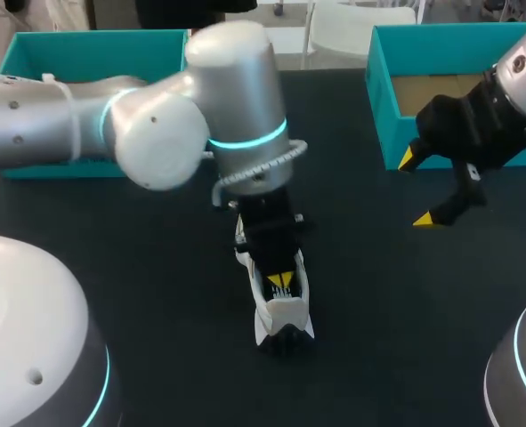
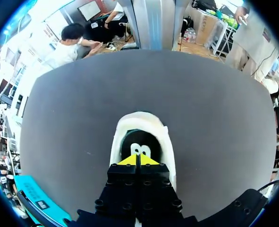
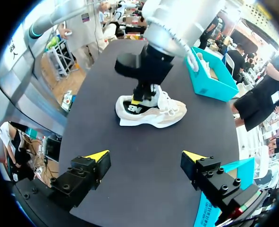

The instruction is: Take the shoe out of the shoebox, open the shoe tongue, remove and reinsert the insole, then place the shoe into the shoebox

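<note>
White-beige mesh sneaker [image 1: 285, 313] is entered by left gripper [image 2: 138, 161], jaws together, likely for the insole. Right gripper [image 3: 146, 157] is held aside, jaws apart, clear of the work.

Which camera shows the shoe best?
The right wrist view: the whole shoe shows side-on. In the head view my left arm covers part of it. The left wrist view shows only its opening, past the left gripper.

A white and cream sneaker [image 1: 285, 313] with a black lining stands upright on its sole, out of and well apart from the open teal shoebox [image 1: 383, 98] with a brown cardboard floor, and a second teal box [image 1: 84, 53] lies beyond the sneaker from that shoebox.
</note>
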`<state>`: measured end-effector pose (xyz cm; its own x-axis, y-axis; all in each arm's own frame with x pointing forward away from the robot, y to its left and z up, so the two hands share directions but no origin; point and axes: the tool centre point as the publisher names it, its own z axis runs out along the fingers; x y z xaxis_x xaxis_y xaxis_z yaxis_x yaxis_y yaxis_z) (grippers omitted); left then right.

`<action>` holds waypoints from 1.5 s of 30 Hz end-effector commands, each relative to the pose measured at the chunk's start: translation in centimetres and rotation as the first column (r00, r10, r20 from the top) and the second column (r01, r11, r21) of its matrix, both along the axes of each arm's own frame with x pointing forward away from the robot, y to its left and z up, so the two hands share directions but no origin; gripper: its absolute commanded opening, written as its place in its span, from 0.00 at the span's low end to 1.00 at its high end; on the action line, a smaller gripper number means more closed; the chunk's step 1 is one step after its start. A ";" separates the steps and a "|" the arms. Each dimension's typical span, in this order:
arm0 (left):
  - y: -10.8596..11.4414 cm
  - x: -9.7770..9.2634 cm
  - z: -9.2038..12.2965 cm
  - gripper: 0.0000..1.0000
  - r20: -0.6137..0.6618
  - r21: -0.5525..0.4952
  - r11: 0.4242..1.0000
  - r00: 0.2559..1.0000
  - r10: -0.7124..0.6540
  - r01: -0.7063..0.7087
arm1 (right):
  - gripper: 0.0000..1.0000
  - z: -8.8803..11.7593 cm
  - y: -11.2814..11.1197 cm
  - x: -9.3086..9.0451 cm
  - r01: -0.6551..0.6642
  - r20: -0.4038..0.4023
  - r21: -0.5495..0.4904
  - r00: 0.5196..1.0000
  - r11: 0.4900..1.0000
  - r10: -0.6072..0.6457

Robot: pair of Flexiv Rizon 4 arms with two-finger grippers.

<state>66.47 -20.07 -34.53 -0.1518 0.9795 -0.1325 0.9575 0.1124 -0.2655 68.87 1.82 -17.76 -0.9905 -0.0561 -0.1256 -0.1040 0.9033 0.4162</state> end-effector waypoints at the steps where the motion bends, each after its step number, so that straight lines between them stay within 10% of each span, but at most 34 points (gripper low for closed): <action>1: -1.0 -0.1 -3.0 0.00 0.020 0.004 1.000 1.000 0.016 -0.016 | 1.00 -0.1 0.1 0.2 -0.001 -0.002 -0.003 1.000 1.000 0.001; 11: -0.7 -0.2 -6.6 0.00 0.061 0.008 0.999 0.997 0.037 -0.038 | 1.00 -0.1 0.1 0.2 -0.001 -0.002 -0.003 1.000 1.000 0.001; 21: -0.1 -0.6 -2.6 0.00 0.070 -0.048 0.998 0.997 0.033 -0.030 | 1.00 -0.1 0.1 0.2 -0.001 -0.002 -0.003 1.000 1.000 0.001; 37: -1.6 -1.5 -6.4 0.00 0.100 0.020 1.000 0.995 0.003 -0.005 | 1.00 -0.1 0.1 0.2 -0.001 -0.002 -0.003 1.000 1.000 0.001; 45: 0.4 0.0 -2.5 0.00 0.161 0.036 0.999 0.987 0.025 -0.031 | 1.00 -0.1 0.1 0.2 -0.001 -0.002 -0.003 1.000 1.000 0.001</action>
